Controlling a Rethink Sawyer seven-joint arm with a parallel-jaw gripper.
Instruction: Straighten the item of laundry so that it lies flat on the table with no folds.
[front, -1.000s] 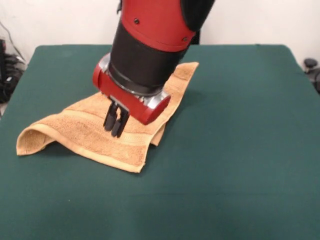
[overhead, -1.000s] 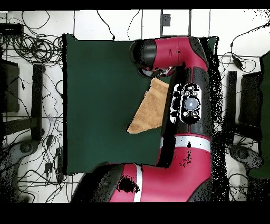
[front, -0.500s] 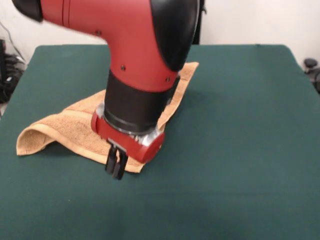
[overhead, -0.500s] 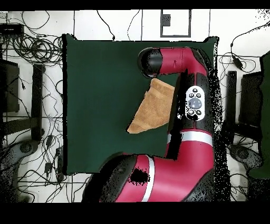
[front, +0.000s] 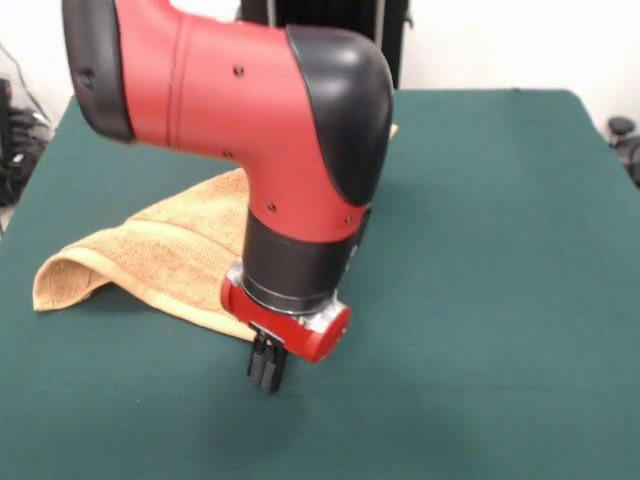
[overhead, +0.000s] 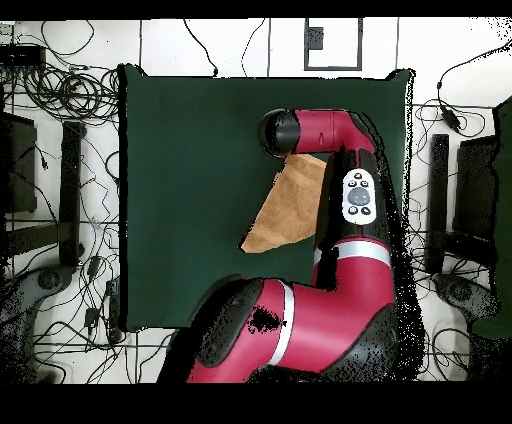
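Behind arm, towel half hidden, folded; end effector fingers together, empty, over table.

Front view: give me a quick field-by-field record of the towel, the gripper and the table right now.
towel: tan-orange towel on the table, not flat
fold: its left end is curled over in a raised loop
hidden part: the right side of the towel is behind the arm
gripper: gripper points down just past the towel's near edge, jaws close together, nothing seen between them
contact: cannot tell if the tips touch the table
table: dark green top
overhead view: the arm covers one side of the towel
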